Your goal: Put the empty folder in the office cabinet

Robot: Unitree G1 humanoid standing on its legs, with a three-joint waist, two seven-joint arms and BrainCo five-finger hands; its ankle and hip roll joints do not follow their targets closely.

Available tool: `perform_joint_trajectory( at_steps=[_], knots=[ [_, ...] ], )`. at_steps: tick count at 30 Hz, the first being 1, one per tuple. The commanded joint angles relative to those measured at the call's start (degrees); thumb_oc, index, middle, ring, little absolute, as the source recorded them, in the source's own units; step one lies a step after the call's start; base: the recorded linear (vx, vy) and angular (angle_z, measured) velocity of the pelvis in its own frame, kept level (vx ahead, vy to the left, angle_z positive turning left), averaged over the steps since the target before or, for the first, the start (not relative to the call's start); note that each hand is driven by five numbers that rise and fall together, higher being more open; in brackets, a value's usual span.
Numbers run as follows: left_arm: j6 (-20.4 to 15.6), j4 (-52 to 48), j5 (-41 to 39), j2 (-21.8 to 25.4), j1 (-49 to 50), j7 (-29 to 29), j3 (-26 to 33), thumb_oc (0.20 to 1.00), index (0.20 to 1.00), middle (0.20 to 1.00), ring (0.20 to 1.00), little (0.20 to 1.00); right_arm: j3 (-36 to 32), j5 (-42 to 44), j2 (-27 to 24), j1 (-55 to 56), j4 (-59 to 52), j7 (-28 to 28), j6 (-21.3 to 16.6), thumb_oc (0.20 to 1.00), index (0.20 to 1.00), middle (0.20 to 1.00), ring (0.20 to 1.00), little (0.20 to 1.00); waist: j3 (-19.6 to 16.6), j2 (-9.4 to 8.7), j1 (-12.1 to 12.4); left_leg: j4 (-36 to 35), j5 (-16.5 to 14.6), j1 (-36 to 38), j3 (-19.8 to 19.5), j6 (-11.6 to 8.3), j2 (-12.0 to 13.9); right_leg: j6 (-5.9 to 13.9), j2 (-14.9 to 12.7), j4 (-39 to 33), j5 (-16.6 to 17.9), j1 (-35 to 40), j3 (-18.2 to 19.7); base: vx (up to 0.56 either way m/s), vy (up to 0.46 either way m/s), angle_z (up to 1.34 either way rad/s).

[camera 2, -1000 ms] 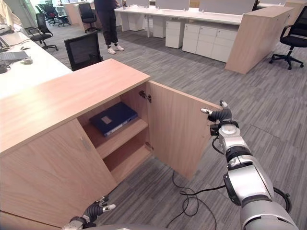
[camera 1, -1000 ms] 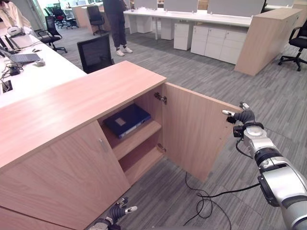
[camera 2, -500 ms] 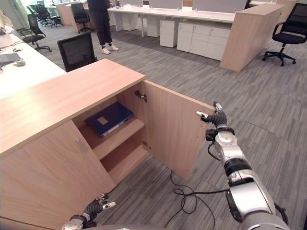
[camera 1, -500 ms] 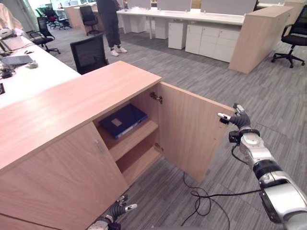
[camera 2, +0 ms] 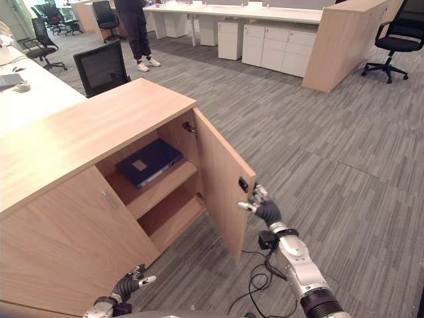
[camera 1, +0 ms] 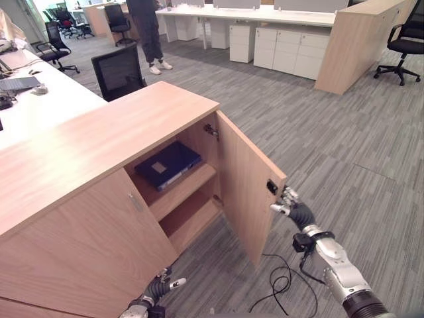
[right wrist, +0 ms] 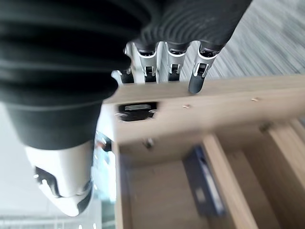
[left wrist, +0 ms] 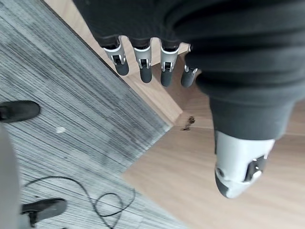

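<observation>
The right hand (camera 2: 264, 208), fingers straight against the door (camera 1: 246, 179) edge, had swung it partway closed. The folder (camera 1: 167, 164) lay on the upper shelf (camera 1: 187, 187). The left hand (camera 1: 161, 287) hung relaxed, low.

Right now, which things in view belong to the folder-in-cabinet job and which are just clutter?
Job:
blue folder on the upper shelf
office cabinet
open cabinet door
right hand at the door's free edge
left hand, idle

Lying about:
office chair
laptop
person
</observation>
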Motion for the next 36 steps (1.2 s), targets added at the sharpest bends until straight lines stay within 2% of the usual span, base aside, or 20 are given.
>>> perform_joint_trajectory(
  at_steps=[1, 8, 16, 17, 18, 19, 21, 22, 24, 30, 31, 32, 34, 35, 36],
  knots=[
    [-2.41, -0.55, 1.95, 3.09, -3.50, 0.64, 1.00, 1.000, 1.000, 1.000, 1.000, 1.000, 2.76, 1.84, 5.17, -5.13, -5.37, 4.20, -1.84, 1.000, 1.000, 1.000, 1.000, 1.000, 2.86, -4.49, 2.74, 0.96, 1.13, -2.20, -2.19, -1.55, -0.44, 4.37, -3.46, 2.73, -7.64, 5.63, -0.92, -0.03, -0.048, 0.16],
    [-2.56, -1.47, 1.66, 3.56, -3.41, 0.81, 0.26, 1.000, 1.000, 1.000, 1.000, 1.000, 5.51, 2.63, 6.30, -8.30, -6.39, 4.27, -2.08, 1.000, 1.000, 1.000, 1.000, 1.000, 3.17, -4.44, 4.07, 1.08, 1.92, -3.18, -4.13, -2.37, -0.03, 3.94, -2.87, 2.26, -7.91, 6.21, -2.66, -0.02, -0.036, 0.22],
    [-2.89, -3.34, -0.70, 4.64, -3.20, 0.81, -0.68, 1.000, 1.000, 1.000, 1.000, 1.000, 5.71, 1.02, 8.83, -20.29, 0.52, -0.83, -3.79, 1.000, 1.000, 1.000, 1.000, 1.000, 4.25, -4.84, 8.93, 2.35, 3.37, -6.47, -7.59, -3.79, 0.54, 3.31, -1.86, 1.15, -8.25, 6.89, -5.97, -0.02, -0.036, 0.30],
    [-2.87, -3.37, -0.72, 4.67, -3.24, 0.80, -0.67, 1.000, 1.000, 1.000, 1.000, 1.000, 5.70, 1.00, 8.87, -20.40, 0.62, -0.83, -3.83, 1.000, 1.000, 1.000, 1.000, 1.000, 4.31, -4.85, 8.89, 2.46, 3.32, -6.53, -7.65, -3.80, 0.53, 3.31, -1.85, 1.15, -8.26, 6.91, -6.02, -0.09, 0.005, 0.25],
    [-2.71, -3.28, -1.38, 4.81, -4.58, 0.38, -1.54, 1.000, 1.000, 1.000, 1.000, 1.000, 3.79, 0.36, 7.09, -23.62, 2.89, -3.16, -4.56, 1.000, 1.000, 1.000, 1.000, 1.000, 6.55, -5.77, 10.35, 11.19, 2.46, -12.26, -3.93, -4.49, 0.71, 2.97, -3.05, 1.32, -8.44, 7.66, -8.93, -0.11, 0.023, 0.33],
    [-2.71, -3.26, -1.39, 4.79, -4.70, 0.38, -1.57, 1.000, 1.000, 1.000, 1.000, 1.000, 3.74, 0.37, 7.05, -23.72, 2.94, -3.15, -4.58, 1.000, 1.000, 1.000, 1.000, 1.000, 6.31, -5.81, 10.24, 11.33, 2.66, -12.84, -4.06, -4.35, 0.56, 3.06, -3.15, 1.29, -8.18, 7.26, -9.08, -0.13, 0.054, 0.57],
    [-2.42, -3.20, -0.87, 4.47, -4.91, -0.52, -2.20, 1.000, 1.000, 1.000, 1.000, 1.000, 2.60, -0.67, 5.20, -24.72, 5.05, -4.27, -4.10, 1.000, 1.000, 1.000, 1.000, 1.000, 5.80, -6.15, 9.49, 13.19, 1.49, -12.65, 7.66, -2.81, 3.80, 3.08, -3.72, 1.44, -8.60, 7.85, -12.31, -0.02, 0.085, 1.27],
    [-2.32, -3.47, -0.66, 4.64, -4.28, -1.23, -2.70, 1.000, 1.000, 1.000, 1.000, 1.000, 1.68, -1.73, 4.22, -26.13, 6.46, -5.17, -3.57, 1.000, 1.000, 1.000, 1.000, 1.000, 5.44, -6.05, 9.74, 14.57, 2.07, -13.33, 11.22, -2.54, 4.64, 3.24, -3.65, 1.41, -8.78, 8.65, -13.52, 0.06, 0.102, 1.18],
    [-2.21, -3.40, 0.11, 5.38, -3.08, -1.87, -2.76, 1.000, 1.000, 1.000, 1.000, 1.000, 0.87, -2.82, 4.08, -27.04, 7.61, -5.12, -2.75, 1.000, 1.000, 1.000, 1.000, 1.000, 4.30, -5.87, 10.72, 11.98, 1.09, -12.08, 11.25, -1.99, 3.41, 3.54, -4.18, 2.29, -8.65, 9.27, -13.95, 0.13, 0.119, 0.48],
    [-2.08, -4.06, 0.95, 7.78, -3.63, -3.40, -4.98, 1.000, 1.000, 1.000, 1.000, 1.000, -4.96, -2.13, 1.03, -31.29, 19.20, -7.92, -1.96, 1.000, 1.000, 1.000, 1.000, 1.000, 2.85, -7.02, 13.34, 7.53, -0.01, -9.83, 5.89, 1.11, -2.23, 5.47, -9.54, 12.57, -8.27, 8.57, -18.24, 0.14, 0.164, 0.51],
    [-2.13, -4.47, 0.87, 8.04, -3.68, -3.67, -5.30, 1.000, 1.000, 1.000, 1.000, 1.000, -5.38, -2.13, 0.60, -31.66, 20.93, -8.03, -1.69, 1.000, 1.000, 1.000, 1.000, 1.000, 2.72, -7.15, 13.35, 6.62, -0.29, -9.32, 5.00, 1.67, -3.21, 6.01, -10.72, 15.05, -7.11, 8.00, -18.00, 0.17, 0.208, 1.04],
    [-2.15, -4.81, 0.79, 8.51, -3.48, -3.79, -5.32, 1.000, 1.000, 1.000, 1.000, 1.000, -5.74, -2.27, 0.27, -33.20, 22.94, -8.18, -1.46, 1.000, 1.000, 1.000, 1.000, 1.000, 2.76, -7.37, 13.23, 5.57, -0.69, -8.37, 4.47, 2.58, -4.55, 7.09, -12.90, 19.01, -4.54, 6.58, -17.58, 0.14, 0.198, 1.03],
    [-2.38, -5.38, 0.20, 9.69, -3.69, -3.82, -5.55, 1.000, 1.000, 1.000, 1.000, 1.000, -6.22, -2.03, -0.99, -36.91, 27.94, -8.45, -0.95, 1.000, 1.000, 1.000, 1.000, 1.000, 3.38, -7.08, 13.37, 4.49, -0.98, -7.12, 3.92, 3.79, -5.67, 8.89, -15.40, 25.55, 1.16, 4.03, -16.15, 0.12, 0.172, 0.57],
    [-2.34, -5.96, -0.35, 10.19, -4.06, -3.68, -5.72, 1.000, 1.000, 1.000, 1.000, 1.000, -6.15, -1.89, -1.24, -37.87, 29.60, -8.31, -0.69, 1.000, 1.000, 1.000, 1.000, 1.000, 4.07, -6.66, 13.34, 4.32, -0.97, -6.67, 2.99, 4.24, -5.66, 9.23, -15.67, 29.03, 2.78, 2.14, -14.13, 0.07, 0.083, 0.23],
    [-2.45, -6.29, -0.64, 10.70, -4.50, -3.52, -5.69, 1.000, 1.000, 1.000, 1.000, 1.000, -6.21, -1.77, -1.41, -38.41, 31.08, -8.38, -0.76, 1.000, 1.000, 1.000, 1.000, 1.000, 4.53, -6.14, 13.27, 4.21, -1.02, -6.33, 1.96, 4.34, -5.35, 9.23, -15.19, 30.63, 2.26, 0.67, -11.99, 0.08, 0.049, 0.18]
  ],
)
